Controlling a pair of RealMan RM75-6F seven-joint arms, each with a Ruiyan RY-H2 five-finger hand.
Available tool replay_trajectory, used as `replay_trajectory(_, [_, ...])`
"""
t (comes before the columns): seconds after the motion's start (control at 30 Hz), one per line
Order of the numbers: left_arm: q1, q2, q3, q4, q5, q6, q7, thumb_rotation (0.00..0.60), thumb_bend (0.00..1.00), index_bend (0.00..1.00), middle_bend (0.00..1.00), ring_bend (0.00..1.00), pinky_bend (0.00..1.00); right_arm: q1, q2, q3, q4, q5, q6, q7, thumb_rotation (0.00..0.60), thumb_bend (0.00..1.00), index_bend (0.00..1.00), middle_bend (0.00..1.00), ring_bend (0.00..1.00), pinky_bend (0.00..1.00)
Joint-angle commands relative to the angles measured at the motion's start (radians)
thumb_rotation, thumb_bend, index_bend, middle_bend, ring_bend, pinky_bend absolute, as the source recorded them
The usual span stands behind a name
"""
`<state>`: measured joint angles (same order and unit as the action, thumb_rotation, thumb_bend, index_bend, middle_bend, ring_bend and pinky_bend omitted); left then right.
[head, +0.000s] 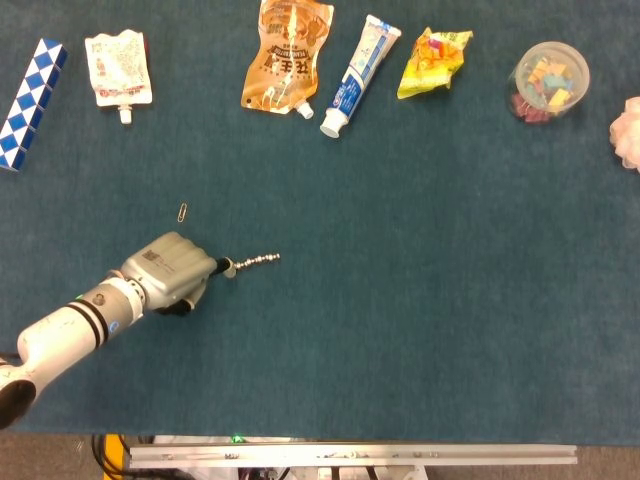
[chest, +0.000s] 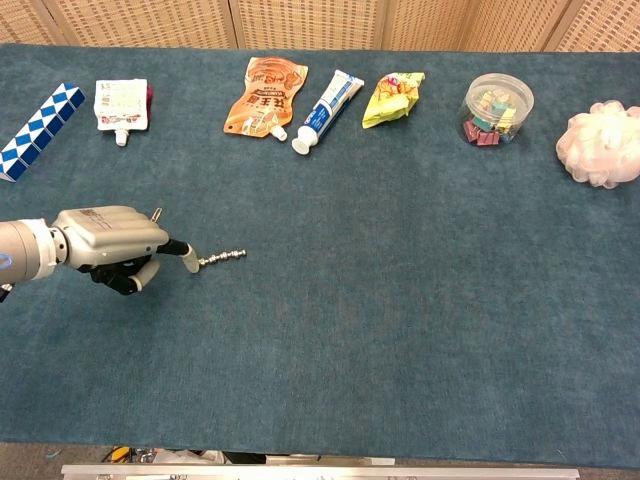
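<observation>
My left hand (head: 165, 272) hovers low over the blue cloth at the left, fingers curled under, also seen in the chest view (chest: 105, 235). One outstretched fingertip (chest: 190, 264) touches the left end of a short metal bead chain (head: 255, 260), which lies almost level on the cloth and points right (chest: 224, 258). I cannot see the chain pinched between any fingers. A small paper clip (head: 182, 213) lies just beyond the hand (chest: 156, 213). My right hand shows in neither view.
Along the far edge lie a blue-white folding snake (head: 28, 90), a white spout pouch (head: 118, 68), an orange pouch (head: 286, 55), a toothpaste tube (head: 358, 72), a yellow snack bag (head: 433, 60), a tub of clips (head: 548, 80) and a pink bath puff (chest: 600, 145).
</observation>
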<state>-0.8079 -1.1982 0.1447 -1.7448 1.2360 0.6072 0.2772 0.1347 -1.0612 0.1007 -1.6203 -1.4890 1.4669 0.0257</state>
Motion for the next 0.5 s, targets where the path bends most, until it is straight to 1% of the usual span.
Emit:
replay_trajectory(0.03, [-0.001, 0.003, 0.000, 0.010, -0.009, 0.000, 0.006, 0.600, 0.81, 0.22, 1.00, 1.00, 0.94, -0.001, 0.000, 0.000, -0.004, -0.001, 0.002, -0.003, 0.600, 0.29, 0.40, 0.40, 0.32, 0.30])
replay_trajectory(0.5, [-0.002, -0.003, -0.015, 0.043, -0.053, 0.020, 0.021, 0.600, 0.81, 0.22, 1.00, 1.00, 0.94, -0.012, 0.003, 0.000, -0.013, -0.004, 0.020, -0.009, 0.600, 0.29, 0.40, 0.40, 0.33, 0.30])
